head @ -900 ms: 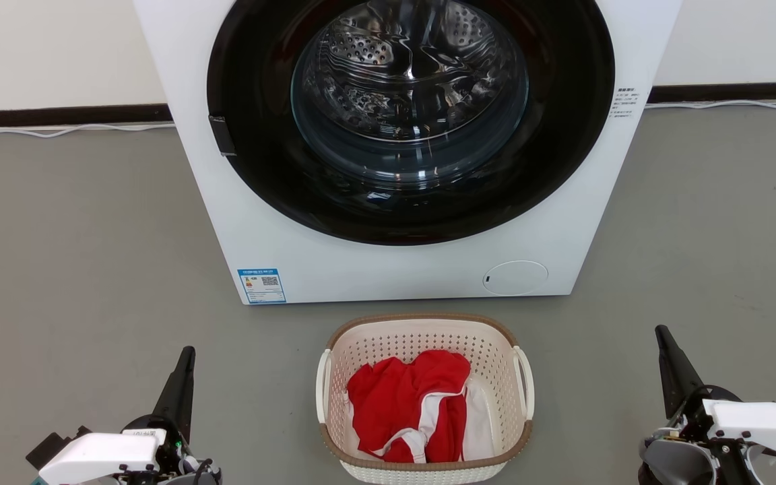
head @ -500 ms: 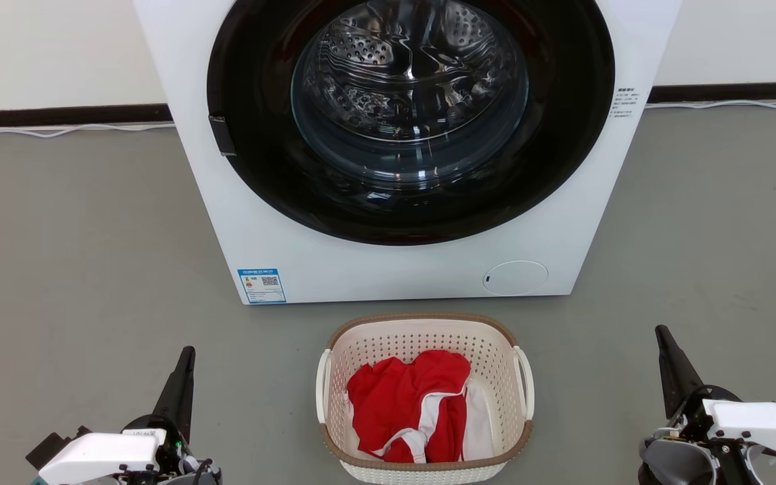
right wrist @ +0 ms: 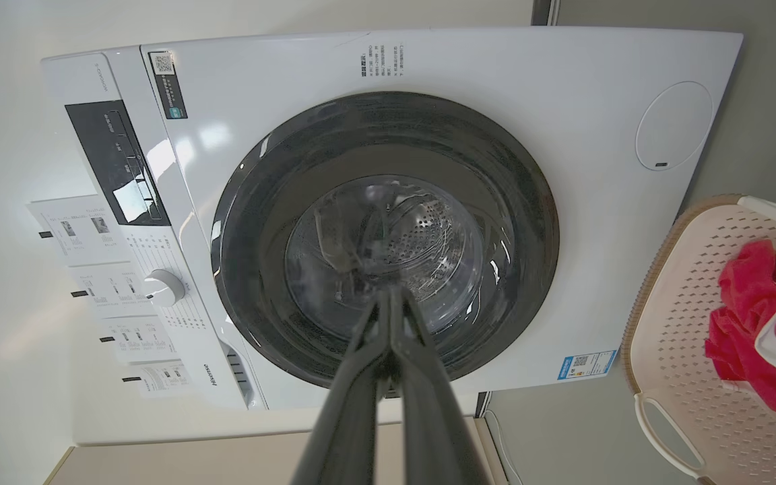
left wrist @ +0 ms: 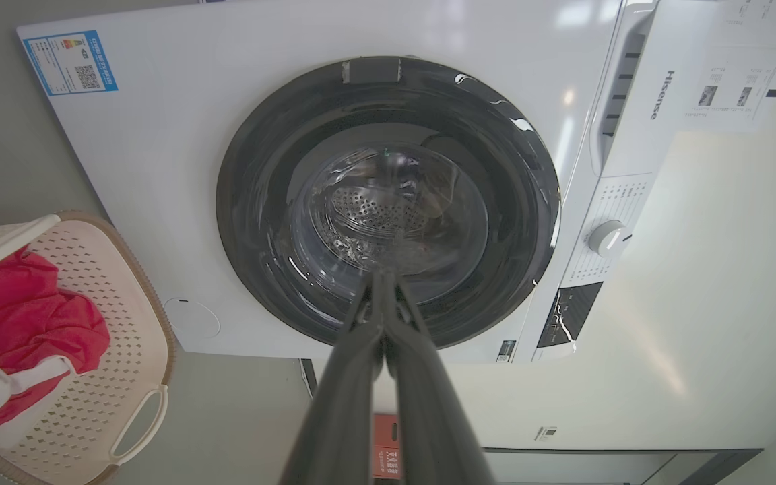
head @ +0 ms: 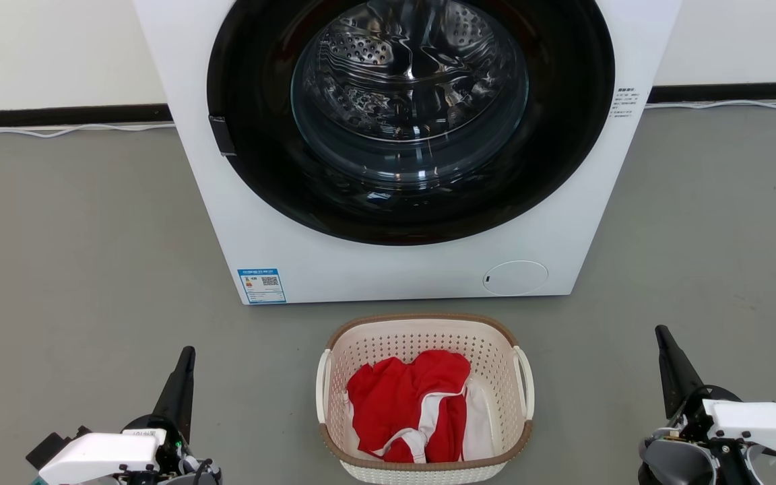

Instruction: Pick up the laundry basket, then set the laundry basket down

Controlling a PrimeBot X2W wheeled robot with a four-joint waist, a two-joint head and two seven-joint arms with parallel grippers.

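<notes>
The laundry basket, cream-white and perforated with a brown rim and white side handles, stands on the grey floor just in front of the washing machine. Red and white clothes lie inside it. It also appears at the left edge of the left wrist view as the laundry basket and at the right edge of the right wrist view as the laundry basket. My left gripper hangs shut and empty to the basket's left. My right gripper is shut and empty to its right. Both stand well apart from the handles.
The white front-loading washing machine with its round dark door fills the space behind the basket. A pale cable runs along the wall base. Grey floor lies open on both sides of the basket.
</notes>
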